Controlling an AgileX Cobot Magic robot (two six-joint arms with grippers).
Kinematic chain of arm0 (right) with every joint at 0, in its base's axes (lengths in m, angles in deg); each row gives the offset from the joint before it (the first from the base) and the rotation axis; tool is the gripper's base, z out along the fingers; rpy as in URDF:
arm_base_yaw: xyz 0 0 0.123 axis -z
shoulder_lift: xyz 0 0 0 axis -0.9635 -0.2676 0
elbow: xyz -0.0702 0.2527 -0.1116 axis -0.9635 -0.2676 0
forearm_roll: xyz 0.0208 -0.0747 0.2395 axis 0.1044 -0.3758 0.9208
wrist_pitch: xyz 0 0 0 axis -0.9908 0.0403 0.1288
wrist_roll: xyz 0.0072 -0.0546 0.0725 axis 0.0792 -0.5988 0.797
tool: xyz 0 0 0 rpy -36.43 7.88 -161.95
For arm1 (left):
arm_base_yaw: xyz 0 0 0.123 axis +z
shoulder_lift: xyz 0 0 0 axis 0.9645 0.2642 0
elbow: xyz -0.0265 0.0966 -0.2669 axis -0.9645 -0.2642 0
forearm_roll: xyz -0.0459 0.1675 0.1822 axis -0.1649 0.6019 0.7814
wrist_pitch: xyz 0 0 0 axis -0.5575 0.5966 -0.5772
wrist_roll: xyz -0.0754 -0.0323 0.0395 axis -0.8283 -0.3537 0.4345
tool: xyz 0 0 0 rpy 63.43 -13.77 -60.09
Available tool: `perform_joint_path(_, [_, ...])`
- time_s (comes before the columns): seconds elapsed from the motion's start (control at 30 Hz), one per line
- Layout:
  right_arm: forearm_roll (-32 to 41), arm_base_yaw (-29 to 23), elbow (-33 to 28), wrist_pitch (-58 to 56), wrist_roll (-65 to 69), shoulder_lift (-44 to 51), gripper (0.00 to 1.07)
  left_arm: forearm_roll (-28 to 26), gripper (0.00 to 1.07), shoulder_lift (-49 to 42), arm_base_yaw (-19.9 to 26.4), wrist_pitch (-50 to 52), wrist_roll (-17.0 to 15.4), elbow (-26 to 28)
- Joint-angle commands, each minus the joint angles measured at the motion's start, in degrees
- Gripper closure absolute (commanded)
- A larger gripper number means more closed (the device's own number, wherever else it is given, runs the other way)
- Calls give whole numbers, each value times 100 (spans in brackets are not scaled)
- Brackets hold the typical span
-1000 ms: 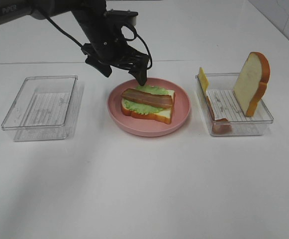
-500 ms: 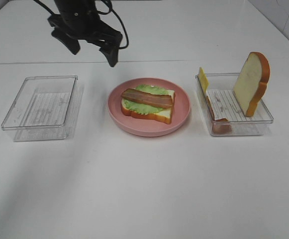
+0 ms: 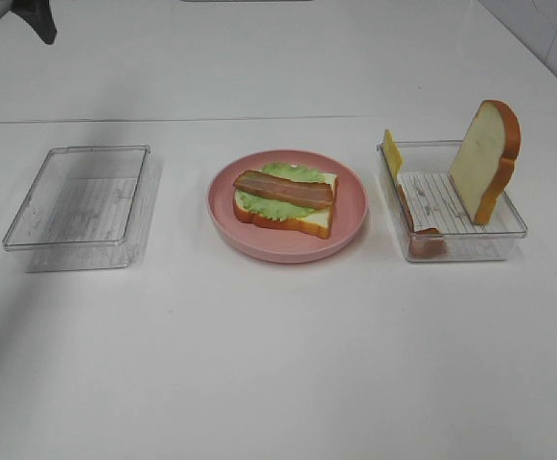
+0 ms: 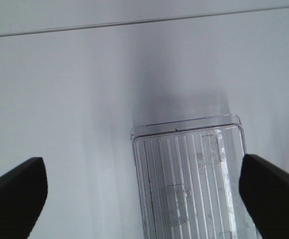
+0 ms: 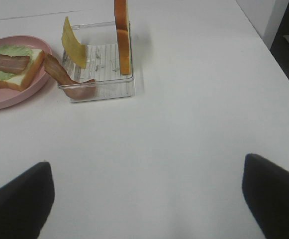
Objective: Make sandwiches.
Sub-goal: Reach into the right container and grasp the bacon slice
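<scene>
One sandwich (image 3: 285, 201) is half built.
Bacon (image 3: 283, 189) is laid on lettuce (image 3: 292, 173) and bread (image 3: 302, 222); cheese (image 3: 391, 151) and second slice (image 3: 484, 158) are left in the tray (image 3: 470, 247); left claw (image 4: 144, 193) and right claw (image 5: 148, 199) are spread, empty.

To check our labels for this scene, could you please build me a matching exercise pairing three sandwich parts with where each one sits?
Things: 1 lettuce; 2 cheese slice; 3 loose bread slice.
Places: A upright by the right tray's outer wall; B tilted at that tray's wall nearest the pink plate; C under the bacon on that plate.
Pairs: 1-C, 2-B, 3-A.
</scene>
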Motion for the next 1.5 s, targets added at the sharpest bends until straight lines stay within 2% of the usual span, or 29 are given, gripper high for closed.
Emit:
perform_joint_path(0.03, [-46,6,0,46,-6,178,11,-413,6,-166,183,-619,80,-69])
perform_joint_path(0.07, [-46,6,0,46,-6,178,11,-424,6,-332,235,-619,235,-212])
perform_joint_path(0.13, [-46,6,0,46,-6,178,11,-372,6,-447,241,-619,286,-344])
perform_joint_path(0.2, [-46,6,0,46,-6,178,11,-281,6,-997,235,-607,355,-1112])
perform_joint_path(0.3, [-46,6,0,46,-6,178,11,-281,6,-1186,235,-607,390,-1369])
perform_joint_path(0.37, [-46,6,0,46,-6,178,11,-275,6,-1816,235,-464,533,-2183])
perform_joint_path(0.4, [-46,6,0,46,-6,178,11,-275,6,-1816,235,-464,533,-2183])
perform_joint_path(0.47, [-46,6,0,46,-6,178,11,-172,7,-2848,235,-29,659,-3421])
perform_joint_path(0.5, [-46,6,0,46,-6,178,11,-172,7,-2848,235,-29,659,-3421])
perform_joint_path(0.53, [-46,6,0,46,-6,178,11,-160,7,-3134,235,86,688,-3759])
perform_joint_path(0.57, [-46,6,0,46,-6,178,11,-143,7,-3655,235,258,739,-4354])
perform_joint_path(0.6, [-46,6,0,46,-6,178,11,-143,7,-3655,235,258,739,-4354])
perform_joint_path(0.63, [-46,6,0,46,-6,178,11,-143,7,-3953,235,332,779,-4670])
perform_joint_path(0.67, [-46,6,0,46,-6,178,11,-143,8,-4521,235,424,791,-5225])
perform_joint_path(0.77, [-46,6,0,46,-6,178,11,-126,8,-4738,235,458,791,-5518])
perform_joint_path(0.83, [-46,6,0,46,-6,178,11,-80,8,-5804,235,539,791,-6572])
perform_joint_path(0.87, [-46,6,0,46,-6,178,11,-80,8,-5804,235,539,791,-6572])
perform_joint_path(0.93, [-46,6,0,46,-6,178,11,-63,8,-6635,235,550,791,-7179])
perform_joint_path(0.97, [-46,6,0,46,-6,178,11,-63,8,-6635,235,550,791,-7179])
perform_joint_path(1.0, [-46,6,0,46,-6,178,11,-46,8,-7122,235,550,791,-7569])
perform_joint_path(1.07, [-46,6,0,46,-6,178,11,-46,8,-7334,235,550,791,-7741])
perform_joint_path(1.1, [-46,6,0,46,-6,178,11,-46,8,-7867,235,550,791,-8062])
perform_joint_path(1.17, [-46,6,0,46,-6,178,11,-46,8,-8079,235,544,791,-8176])
perform_joint_path(1.2, [-46,6,0,46,-6,178,11,-46,8,-8629,235,521,791,-8440])
perform_joint_path(1.23, [-46,6,0,46,-6,178,11,-46,8,-8629,235,521,791,-8440])
perform_joint_path(1.3, [-46,6,0,46,-6,178,11,-46,8,-9419,235,516,791,-8841])
perform_joint_path(1.33, [-46,6,0,46,-6,178,11,-46,8,-9419,235,516,791,-8841])
perform_joint_path(1.5, [-46,6,0,46,-6,178,11,-132,8,-10926,235,504,751,-9419])
